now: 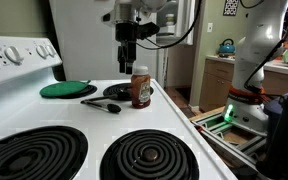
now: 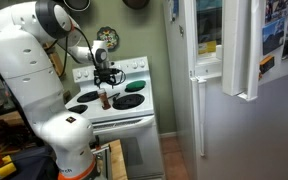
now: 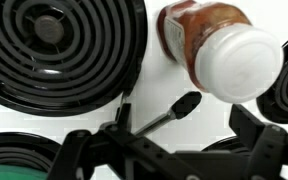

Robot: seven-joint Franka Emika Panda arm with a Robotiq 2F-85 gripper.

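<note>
One brown jar (image 1: 141,89) with a white lid stands upright on the white stove top (image 1: 92,120), just behind the two front coil burners (image 1: 149,157). Your gripper (image 1: 130,62) hangs right above the jar, a little to one side, and does not touch it. Its fingers are spread wide apart and hold nothing. A black kitchen tool (image 1: 102,105) lies beside the jar. A flat green plate (image 1: 68,90) sits farther back.
</note>
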